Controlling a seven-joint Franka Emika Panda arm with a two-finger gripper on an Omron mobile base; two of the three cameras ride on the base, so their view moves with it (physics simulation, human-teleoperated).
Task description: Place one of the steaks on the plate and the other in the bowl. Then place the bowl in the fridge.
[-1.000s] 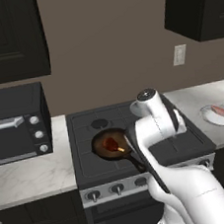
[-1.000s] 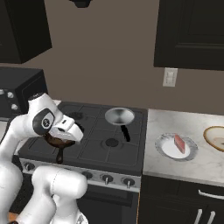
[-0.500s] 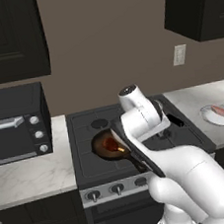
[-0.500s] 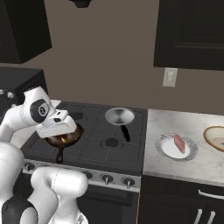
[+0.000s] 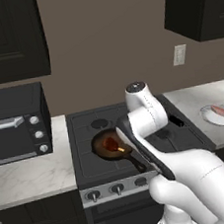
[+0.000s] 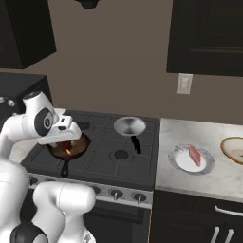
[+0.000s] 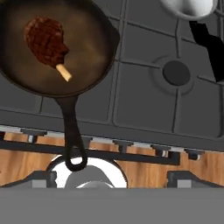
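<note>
A reddish-brown steak [image 7: 46,40] with a pale streak lies in a black skillet [image 7: 87,57] on the stove's front left burner. The same steak [image 5: 111,144] shows left of my arm, and the steak [image 6: 64,150] sits beyond my hand. My gripper [image 7: 112,178] is open and empty, above the skillet handle's end by the stove's front edge. The pinkish-red steak [image 6: 195,155] rests on the plate [image 6: 180,161] on the right counter. Right of it stands the beige bowl [image 6: 233,150]. The fridge is out of view.
A shiny silver pan [image 6: 130,126] with a black handle sits on the back right burner. A black microwave [image 5: 13,123] stands on the left counter. Stove knobs [image 5: 116,188] line the front, with wood floor [image 7: 26,159] below. Dark cabinets hang overhead.
The arm's upper joints have swung left and the hand has risen a little over the skillet. The gripper stays open. The steaks, plate and bowl have not moved.
</note>
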